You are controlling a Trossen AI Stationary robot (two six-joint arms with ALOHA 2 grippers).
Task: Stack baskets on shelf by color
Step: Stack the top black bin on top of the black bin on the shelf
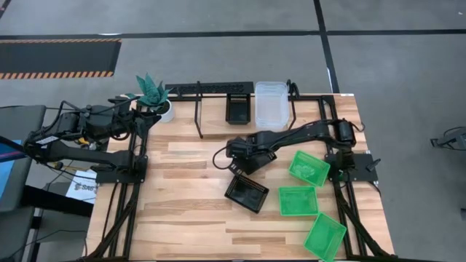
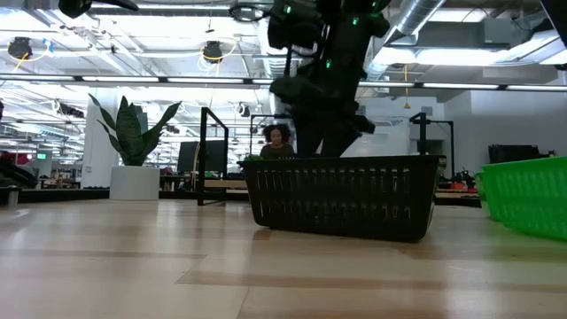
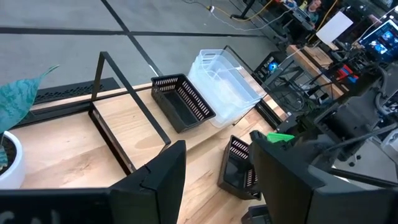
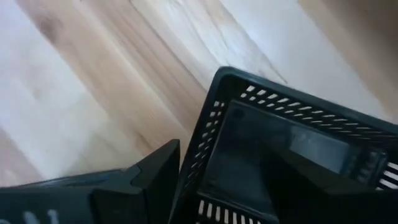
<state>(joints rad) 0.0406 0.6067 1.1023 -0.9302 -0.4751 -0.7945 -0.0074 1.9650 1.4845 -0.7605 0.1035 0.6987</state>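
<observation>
A black mesh basket (image 1: 246, 193) rests flat on the table near the middle, slightly askew. My right gripper (image 1: 240, 172) points down over its far left corner, open. In the right wrist view one finger (image 4: 155, 177) stands outside the basket's wall (image 4: 204, 146) and the other inside the basket (image 4: 298, 130). On the shelf (image 1: 215, 124) at the back sit another black basket (image 1: 238, 109) and a stack of clear baskets (image 1: 271, 104). My left gripper (image 3: 217, 180) waits open at the far left, holding nothing. My right gripper comes from above, and its fingers straddle the black basket's wall (image 4: 204, 146) near a corner. I cannot tell whether either finger touches the wall. The basket's bottom lies on the table (image 2: 341, 232).
Three green baskets (image 1: 309, 167) (image 1: 298, 200) (image 1: 325, 236) lie on the table's right side. A white plant pot (image 1: 164, 111) stands at the far left beside the shelf. Bare boards stretch across the near left part of the table (image 1: 175, 211).
</observation>
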